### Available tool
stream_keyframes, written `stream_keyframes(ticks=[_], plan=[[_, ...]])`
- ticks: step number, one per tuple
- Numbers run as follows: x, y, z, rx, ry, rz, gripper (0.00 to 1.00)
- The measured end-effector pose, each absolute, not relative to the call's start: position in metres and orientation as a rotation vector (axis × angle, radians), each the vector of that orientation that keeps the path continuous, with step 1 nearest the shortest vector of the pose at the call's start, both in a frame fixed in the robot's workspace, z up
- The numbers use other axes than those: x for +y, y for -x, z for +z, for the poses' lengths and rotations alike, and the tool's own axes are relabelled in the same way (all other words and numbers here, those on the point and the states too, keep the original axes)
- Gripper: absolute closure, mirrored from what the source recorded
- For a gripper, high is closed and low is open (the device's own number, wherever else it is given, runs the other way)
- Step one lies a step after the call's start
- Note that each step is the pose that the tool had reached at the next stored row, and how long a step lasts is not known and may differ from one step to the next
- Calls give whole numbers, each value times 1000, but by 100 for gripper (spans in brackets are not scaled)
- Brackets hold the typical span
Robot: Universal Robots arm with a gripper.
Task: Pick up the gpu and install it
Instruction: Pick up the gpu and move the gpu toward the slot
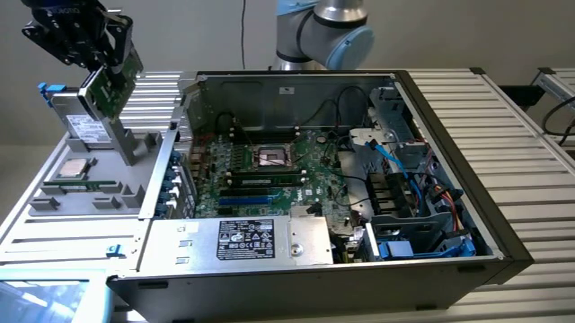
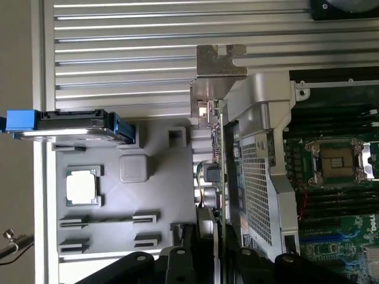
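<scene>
- Your black gripper (image 1: 104, 60) is at the upper end of the exterior view's left, above the parts tray. Its fingers are part-way closed and clamped on the gpu.
- The gpu (image 1: 114, 86), a small flat card with a green circuit board face and a thin silver end bracket, hangs tilted from the gripper. Its lower edge is near the tray's upright grey stand (image 1: 126, 142); you cannot tell whether they touch.
- In the wrist view you see the gpu (image 2: 223, 171) edge-on between the black fingers (image 2: 192, 260), with its silver bracket (image 2: 216, 65) at the far end.
- The grey moulded plastic parts tray (image 1: 85, 198) sits just beside the open case, on the slatted aluminium table (image 1: 530, 134).
- A silver white-labelled hard drive with blue rails (image 1: 79, 126) stands upright in the tray, and a square silver processor chip (image 1: 74, 168) lies flat near it.
- The open black and silver computer case (image 1: 431, 168) shows you its green motherboard (image 1: 314, 195), with an empty processor socket (image 1: 274, 157).
- A long narrow memory stick (image 1: 265, 180) sits in a slot just beside that socket.
</scene>
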State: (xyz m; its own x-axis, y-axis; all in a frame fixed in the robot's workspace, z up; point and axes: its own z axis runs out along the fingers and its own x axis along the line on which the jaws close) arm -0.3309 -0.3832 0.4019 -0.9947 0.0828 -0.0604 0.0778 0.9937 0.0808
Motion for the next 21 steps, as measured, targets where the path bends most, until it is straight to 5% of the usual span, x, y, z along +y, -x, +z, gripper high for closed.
stream_keyframes(ticks=[21], plan=[[-386,247,422,3119,-128,115,71]])
